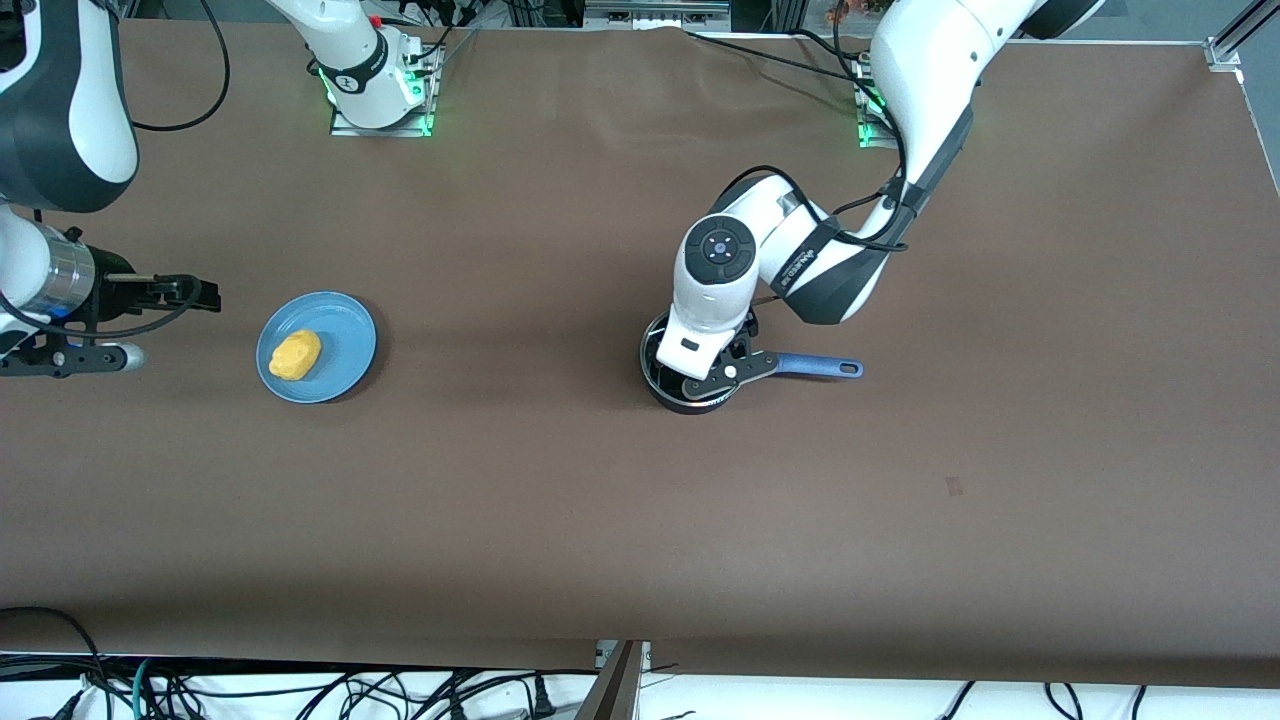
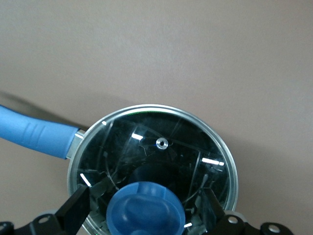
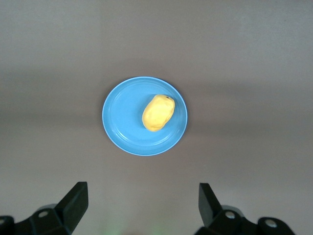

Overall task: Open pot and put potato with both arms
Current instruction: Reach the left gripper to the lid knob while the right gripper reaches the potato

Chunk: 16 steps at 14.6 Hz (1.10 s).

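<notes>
Two arms, lid-opening step. Front view: the pot [image 1: 690, 385], lid [image 1: 668, 372] on, sits right of centre, blue handle [image 1: 820, 367] pointing right; the left end effector [image 1: 712, 375] hangs directly over it from a bent arm. The potato [image 1: 295, 354] lies on a blue plate [image 1: 345, 335] at centre-left; the right end effector [image 1: 185, 292] waits at the left edge. Left wrist view: released fingers [image 2: 78, 208] straddle the blue knob [image 2: 145, 208] at the frame's bottom; closing on it comes next, judging by this. Right wrist view: spread fingers [image 3: 76, 200] at the bottom, potato and plate near the centre, untouched on the brown surface [image 3: 254, 63].
</notes>
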Motion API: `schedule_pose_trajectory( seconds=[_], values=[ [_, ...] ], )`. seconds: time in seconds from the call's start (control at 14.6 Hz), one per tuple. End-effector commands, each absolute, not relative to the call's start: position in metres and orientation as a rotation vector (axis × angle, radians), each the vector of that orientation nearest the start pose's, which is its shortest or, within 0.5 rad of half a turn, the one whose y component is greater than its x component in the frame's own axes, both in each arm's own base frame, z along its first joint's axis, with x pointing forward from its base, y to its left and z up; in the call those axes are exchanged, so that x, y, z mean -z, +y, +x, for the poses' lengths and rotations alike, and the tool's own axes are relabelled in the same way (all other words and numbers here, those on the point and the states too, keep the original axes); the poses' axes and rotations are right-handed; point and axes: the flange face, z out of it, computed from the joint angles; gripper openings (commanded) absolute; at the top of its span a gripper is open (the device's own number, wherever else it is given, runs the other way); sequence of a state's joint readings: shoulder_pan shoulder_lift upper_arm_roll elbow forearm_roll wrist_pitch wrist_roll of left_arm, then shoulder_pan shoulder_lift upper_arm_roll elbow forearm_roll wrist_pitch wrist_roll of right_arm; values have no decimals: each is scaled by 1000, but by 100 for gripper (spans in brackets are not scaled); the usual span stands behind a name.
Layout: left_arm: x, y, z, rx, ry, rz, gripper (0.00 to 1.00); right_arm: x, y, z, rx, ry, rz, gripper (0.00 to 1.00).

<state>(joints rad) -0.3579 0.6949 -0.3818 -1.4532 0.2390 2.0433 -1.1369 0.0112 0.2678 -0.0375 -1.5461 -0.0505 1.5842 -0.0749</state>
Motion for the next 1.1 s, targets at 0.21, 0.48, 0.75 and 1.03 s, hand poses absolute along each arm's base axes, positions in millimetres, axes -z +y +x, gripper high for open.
schedule_pose_trajectory(
  seconds=[0.21,0.48,0.75,1.03],
  values=[
    [-284,-431,570,-61,-546,-3051,100,-401,-46,622,-382,24,-3160,100],
    [-279,-429,567,-79,-540,-3037,92,-345,-57,608,-322,83,-3162,100],
    [-278,-429,567,-84,-500,-3041,68,-282,-52,583,-332,363,-3159,100],
    [-279,-427,566,-99,-496,-3025,57,-249,-54,578,-386,366,-3157,100]
  ],
)
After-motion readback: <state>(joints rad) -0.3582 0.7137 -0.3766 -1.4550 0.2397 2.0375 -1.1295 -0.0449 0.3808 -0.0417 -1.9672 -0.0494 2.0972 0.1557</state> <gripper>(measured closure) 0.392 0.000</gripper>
